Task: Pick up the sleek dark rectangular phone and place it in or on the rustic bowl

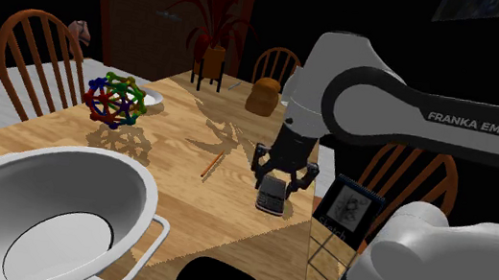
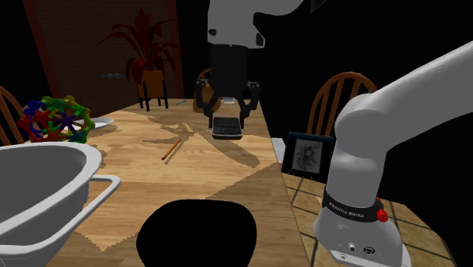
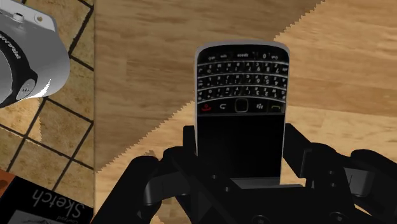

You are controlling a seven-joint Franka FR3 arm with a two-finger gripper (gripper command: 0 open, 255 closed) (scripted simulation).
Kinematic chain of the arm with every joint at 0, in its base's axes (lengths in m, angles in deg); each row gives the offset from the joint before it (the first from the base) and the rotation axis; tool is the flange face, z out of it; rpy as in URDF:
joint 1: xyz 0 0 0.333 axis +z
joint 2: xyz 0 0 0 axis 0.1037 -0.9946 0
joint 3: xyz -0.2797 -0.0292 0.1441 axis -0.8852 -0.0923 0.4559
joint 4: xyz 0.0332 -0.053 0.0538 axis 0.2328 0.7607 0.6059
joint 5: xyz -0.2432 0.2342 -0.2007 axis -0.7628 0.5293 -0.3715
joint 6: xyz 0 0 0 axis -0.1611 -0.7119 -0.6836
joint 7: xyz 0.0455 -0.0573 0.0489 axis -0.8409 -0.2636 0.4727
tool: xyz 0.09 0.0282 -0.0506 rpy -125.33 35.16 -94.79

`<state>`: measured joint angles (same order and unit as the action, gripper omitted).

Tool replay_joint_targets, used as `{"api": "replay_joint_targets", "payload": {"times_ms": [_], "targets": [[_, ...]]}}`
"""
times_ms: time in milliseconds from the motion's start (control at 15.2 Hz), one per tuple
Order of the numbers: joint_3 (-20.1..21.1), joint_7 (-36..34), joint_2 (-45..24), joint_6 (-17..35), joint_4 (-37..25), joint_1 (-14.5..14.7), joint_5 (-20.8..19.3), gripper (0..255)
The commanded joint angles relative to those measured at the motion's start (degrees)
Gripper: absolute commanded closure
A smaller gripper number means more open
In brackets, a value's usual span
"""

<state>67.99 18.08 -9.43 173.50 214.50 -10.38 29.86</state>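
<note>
Black two-finger claw [image 1: 283,182] [image 2: 226,114] [image 3: 240,137] hung straight down over the phone with its fingers apart, one at each long side of the handset and, as far as could be told, not pressing it. That glossy black rectangular phone [image 1: 272,197] [image 2: 226,127] [image 3: 240,83], silver-rimmed, with a dark screen and rows of small keys, lay flat on the pale grained wooden table [image 1: 184,190] [image 2: 197,178], close to the long edge nearest the stand. A large plain white round bowl [image 1: 135,198] [image 2: 45,174] with a loop handle sat at the table's end, well apart from the phone. Between them lay a thin orange pencil [image 1: 212,166] [image 2: 170,149]. A ball of coloured rings [image 1: 114,100] [image 2: 54,120] stood near the opposite edge. Off the table, just beyond the phone's edge, a black-covered sketch pad [image 1: 348,208] [image 2: 307,155] [image 3: 44,203] stood upright on the tiled floor.
</note>
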Motion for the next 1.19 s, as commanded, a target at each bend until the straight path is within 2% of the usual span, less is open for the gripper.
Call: {"api": "replay_joint_targets", "payload": {"times_ms": [0,462,858,1122], "targets": [[2.15,-2.78,0.80,-0.87,-0.62,1.47,1.77,255],[11.66,-12.97,-0.61,-1.18,-5.34,4.93,8.02,255],[20.34,-21.39,-4.11,-0.51,-11.80,5.20,11.92,255],[22.11,-21.57,-4.49,1.68,-10.35,5.28,13.09,255]]}}
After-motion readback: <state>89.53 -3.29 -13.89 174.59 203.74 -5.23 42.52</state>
